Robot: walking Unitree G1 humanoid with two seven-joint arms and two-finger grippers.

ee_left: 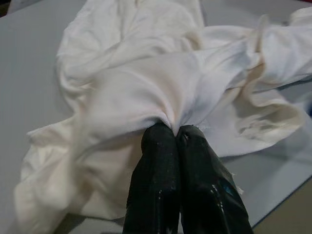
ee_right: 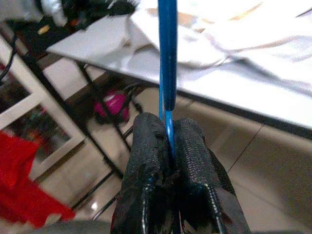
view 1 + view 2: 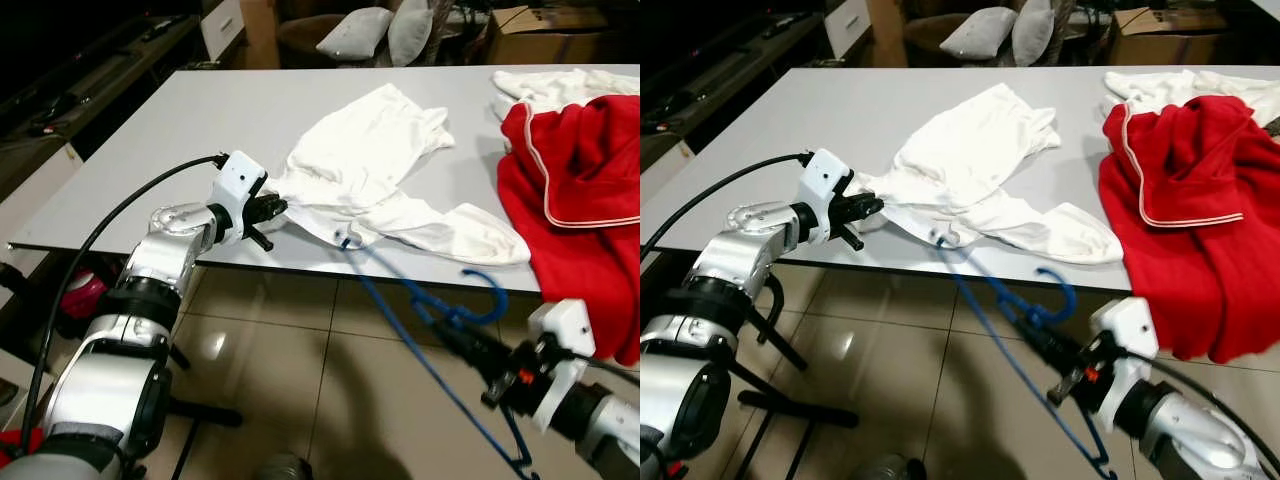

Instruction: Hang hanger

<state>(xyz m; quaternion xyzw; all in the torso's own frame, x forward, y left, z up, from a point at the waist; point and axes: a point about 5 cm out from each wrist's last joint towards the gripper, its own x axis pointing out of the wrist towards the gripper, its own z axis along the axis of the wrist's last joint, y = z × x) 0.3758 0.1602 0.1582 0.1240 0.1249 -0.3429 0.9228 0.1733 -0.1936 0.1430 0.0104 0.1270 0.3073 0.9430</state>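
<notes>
Closest to you, your right tool [image 3: 455, 338] sits low over the beige tiled floor [image 3: 300, 370], below the front edge of the pale grey worktop [image 3: 150, 150]. Its two black fingers [image 2: 148, 185] are pressed together on the thin blue wire hanger [image 3: 400, 330], clamping it near the twisted neck. The hanger's hook [image 3: 490, 295] curls just past that tool, under the worktop edge, and one long blue arm runs up and away from it to the worktop edge, where its end shows in front of the cloth.

Further out, your left tool [image 3: 272, 208] reaches over the front edge of the worktop. Its fingers [image 1: 165, 161] are closed tight on a bunched fold of the white crumpled cotton garment [image 3: 370, 170], which spreads across the worktop beyond and to the right of that tool.

Well to the right of the left tool lies a red garment with white piping [image 3: 580, 190], spilling over the front edge just above your right tool. Beyond the worktop, two grey cushions [image 3: 385, 32] rest near a brown cardboard box [image 3: 545, 30].
</notes>
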